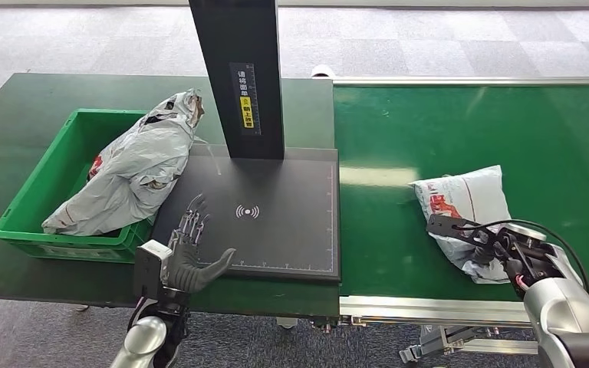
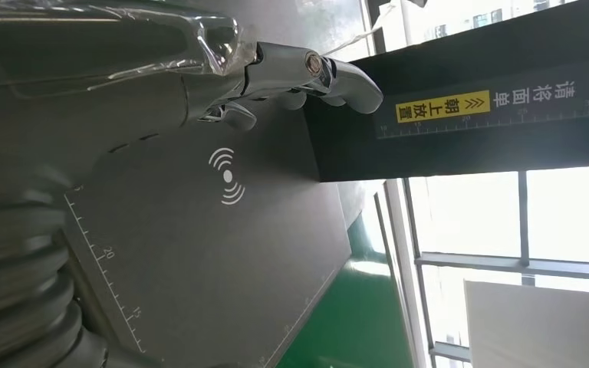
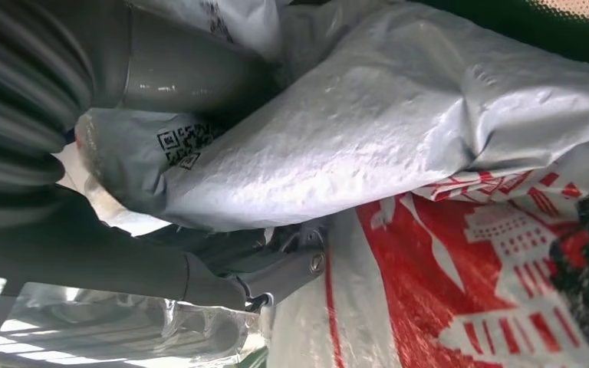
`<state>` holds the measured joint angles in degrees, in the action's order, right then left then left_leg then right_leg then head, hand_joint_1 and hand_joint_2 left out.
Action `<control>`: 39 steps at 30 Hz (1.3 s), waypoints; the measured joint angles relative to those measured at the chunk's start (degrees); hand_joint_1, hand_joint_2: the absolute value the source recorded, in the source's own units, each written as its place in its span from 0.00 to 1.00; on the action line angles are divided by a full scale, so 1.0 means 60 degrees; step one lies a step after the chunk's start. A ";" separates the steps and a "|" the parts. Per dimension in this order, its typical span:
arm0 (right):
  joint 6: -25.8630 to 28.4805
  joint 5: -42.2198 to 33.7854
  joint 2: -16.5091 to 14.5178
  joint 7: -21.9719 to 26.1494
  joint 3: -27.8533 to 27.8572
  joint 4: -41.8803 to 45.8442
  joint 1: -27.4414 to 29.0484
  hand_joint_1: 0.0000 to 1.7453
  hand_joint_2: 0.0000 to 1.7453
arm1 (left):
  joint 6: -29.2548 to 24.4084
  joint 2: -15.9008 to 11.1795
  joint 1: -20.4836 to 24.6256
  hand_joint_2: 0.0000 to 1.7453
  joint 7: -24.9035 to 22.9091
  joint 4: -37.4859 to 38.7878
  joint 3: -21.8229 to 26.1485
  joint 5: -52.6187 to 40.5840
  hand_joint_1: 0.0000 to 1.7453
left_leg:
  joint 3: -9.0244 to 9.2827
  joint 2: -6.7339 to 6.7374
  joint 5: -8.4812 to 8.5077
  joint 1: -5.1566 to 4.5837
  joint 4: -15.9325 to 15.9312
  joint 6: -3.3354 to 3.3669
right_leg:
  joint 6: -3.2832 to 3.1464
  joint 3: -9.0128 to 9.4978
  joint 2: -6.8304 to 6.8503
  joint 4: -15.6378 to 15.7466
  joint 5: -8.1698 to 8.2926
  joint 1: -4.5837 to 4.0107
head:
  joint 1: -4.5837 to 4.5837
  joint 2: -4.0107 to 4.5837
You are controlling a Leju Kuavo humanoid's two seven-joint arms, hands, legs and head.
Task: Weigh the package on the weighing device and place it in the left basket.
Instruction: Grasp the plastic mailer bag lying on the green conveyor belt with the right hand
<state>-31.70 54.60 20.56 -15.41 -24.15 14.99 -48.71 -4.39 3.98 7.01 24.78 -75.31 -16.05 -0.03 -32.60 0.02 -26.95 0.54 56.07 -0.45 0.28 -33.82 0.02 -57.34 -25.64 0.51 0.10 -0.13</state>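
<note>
Package [image 1: 464, 201], white w/ red print, lies on green belt [image 1: 445, 130], R of scale plate [image 1: 276, 222]. R hand [image 1: 482, 244] grips its near edge. L hand [image 1: 188, 257] open, fingers spread over plate's front-L corner. Grey bag [image 1: 134, 172] fills green basket [image 1: 27, 207] at L.

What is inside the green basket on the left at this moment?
Inside the green basket lies one large grey package, crumpled, its top end leaning out over the rim toward the weighing device. A red patch shows on it. Anything beneath it is covered.
</note>
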 joint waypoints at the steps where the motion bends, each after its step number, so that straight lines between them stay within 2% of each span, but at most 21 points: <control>1: -0.0019 -0.0002 -0.0005 0.0045 -0.0001 -0.0001 0.0001 1.00 1.00 | 0.0007 0.0000 -0.0006 1.00 -0.0002 -0.0011 0.0001 -0.0006 0.00 | -0.0001 0.0000 0.0000 0.0000 0.0000 0.0000 | 0.0000 -0.0001 0.0000 0.0000 0.0000 0.0000 | -0.0001 0.0000; 9: -0.0517 0.0092 -0.0076 0.1079 -0.0026 0.0003 -0.0150 1.00 1.00 | 0.0112 0.0005 -0.0014 1.00 0.0019 -0.0017 0.0013 -0.0082 0.00 | -0.0007 -0.0003 0.0000 0.0000 0.0000 0.0000 | 0.0000 -0.0002 0.0000 0.0000 0.0000 0.0000 | 0.0000 0.0000; 12: -0.0128 -0.0032 -0.0137 0.1496 -0.0060 0.0025 -0.0220 1.00 1.00 | 0.0049 0.0035 -0.0086 1.00 0.0087 -0.0142 0.0051 -0.0117 0.00 | -0.0008 -0.0002 0.0000 0.0000 -0.0001 0.0000 | 0.0000 -0.0002 0.0000 -0.0001 0.0000 0.0000 | 0.0000 0.0000; 18: 0.2722 -0.0581 -0.0355 0.2099 0.0020 0.0252 -0.0273 1.00 1.00 | -0.0390 0.0094 -0.0814 1.00 0.0384 -0.1152 0.0424 -0.0245 0.00 | -0.0015 0.0002 -0.0001 0.0000 -0.0002 0.0000 | 0.0000 -0.0010 -0.0001 -0.0002 0.0000 0.0000 | 0.0000 0.0000; 22: 0.4870 -0.0968 -0.0614 0.2914 0.0241 0.0671 -0.0298 1.00 1.00 | -0.0608 0.0107 -0.1275 1.00 0.0685 -0.1847 0.0816 -0.0182 0.00 | -0.0016 0.0001 0.0000 0.0001 -0.0003 -0.0001 | 0.0000 -0.0014 0.0000 -0.0002 0.0000 -0.0001 | -0.0001 0.0000; 27: 0.6681 -0.1262 -0.0822 0.3931 0.0543 0.1458 -0.0147 1.00 1.00 | -0.0743 0.0142 -0.1502 1.00 0.0943 -0.2263 0.1096 -0.0118 0.00 | -0.0018 -0.0002 0.0003 0.0001 -0.0002 0.0000 | 0.0000 -0.0014 0.0004 -0.0002 0.0000 -0.0001 | -0.0003 0.0000; 30: 0.8221 -0.1432 -0.0891 0.4931 0.0826 0.2627 0.0357 1.00 1.00 | -0.0802 0.0189 -0.1478 1.00 0.1148 -0.2324 0.1172 -0.0063 0.00 | -0.0020 -0.0005 0.0003 0.0000 0.0000 0.0000 | 0.0000 -0.0017 0.0005 -0.0002 -0.0001 0.0000 | -0.0002 0.0000; 33: 0.9259 -0.0993 -0.0927 0.5536 0.1019 0.4493 0.1179 1.00 1.00 | -0.0817 0.0223 -0.1305 1.00 0.1302 -0.2268 0.1178 0.0017 0.00 | -0.0022 -0.0012 0.0000 0.0001 -0.0001 -0.0001 | 0.0000 -0.0020 0.0013 -0.0002 -0.0005 -0.0001 | -0.0002 0.0000; 36: 0.9813 0.0044 -0.0971 0.5854 0.0952 0.6328 0.2027 1.00 1.00 | -0.0833 0.0236 -0.0988 1.00 0.1387 -0.2108 0.1158 0.0108 0.00 | -0.0024 -0.0009 -0.0002 0.0001 -0.0004 -0.0003 | 0.0000 -0.0021 0.0011 -0.0002 -0.0007 -0.0002 | -0.0002 0.0000; 39: 1.0004 0.0988 -0.1059 0.5951 0.0560 0.7516 0.2565 1.00 1.00 | -0.0809 0.0251 -0.0644 1.00 0.1396 -0.1898 0.1137 0.0202 0.00 | -0.0019 0.0004 -0.0004 0.0002 -0.0007 -0.0005 | -0.0002 -0.0020 0.0000 -0.0002 -0.0006 -0.0002 | -0.0003 0.0000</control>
<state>28.33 60.53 14.20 20.29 -20.79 60.08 -33.32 -9.25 5.49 3.15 33.16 -86.70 -9.23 1.18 -32.71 0.05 -26.97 0.55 56.03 -0.47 0.27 -33.94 0.03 -57.35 -25.68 0.49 0.09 -0.13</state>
